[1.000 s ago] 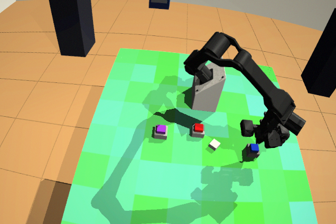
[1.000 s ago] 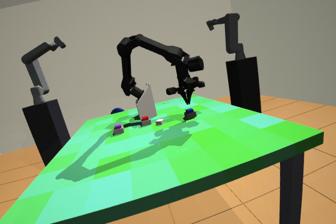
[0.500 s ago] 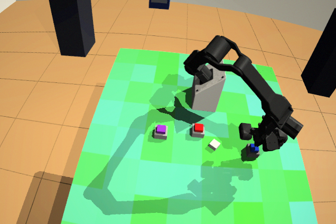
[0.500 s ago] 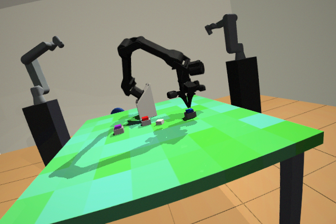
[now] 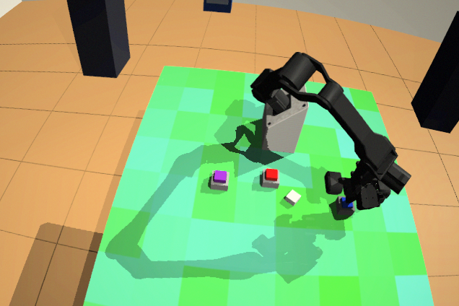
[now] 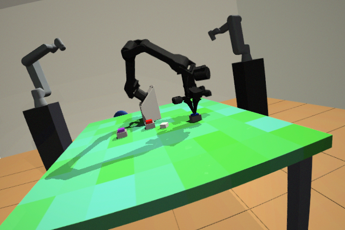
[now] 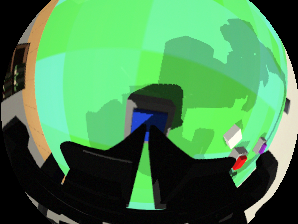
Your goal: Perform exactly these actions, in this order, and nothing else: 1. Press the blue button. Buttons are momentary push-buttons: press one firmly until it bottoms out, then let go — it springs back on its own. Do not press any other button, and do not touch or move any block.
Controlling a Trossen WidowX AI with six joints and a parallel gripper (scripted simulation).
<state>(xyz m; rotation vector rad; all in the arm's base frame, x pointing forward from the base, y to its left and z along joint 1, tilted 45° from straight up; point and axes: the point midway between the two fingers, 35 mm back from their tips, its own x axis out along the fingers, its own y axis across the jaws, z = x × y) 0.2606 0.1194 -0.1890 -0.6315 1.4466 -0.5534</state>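
Observation:
The blue button, a blue cap in a dark grey base, stands on the right side of the table. My gripper is shut with nothing between its fingers. It points down, and its fingertips are at the top of the blue cap and seem to touch it. In the exterior view the cap shows only as a thin strip above its base and looks pushed down. The fingertips hide part of the cap in the wrist view.
A white block lies left of the blue button in the top view. Beyond it are the red button and the purple button. The arm's grey base stands behind them.

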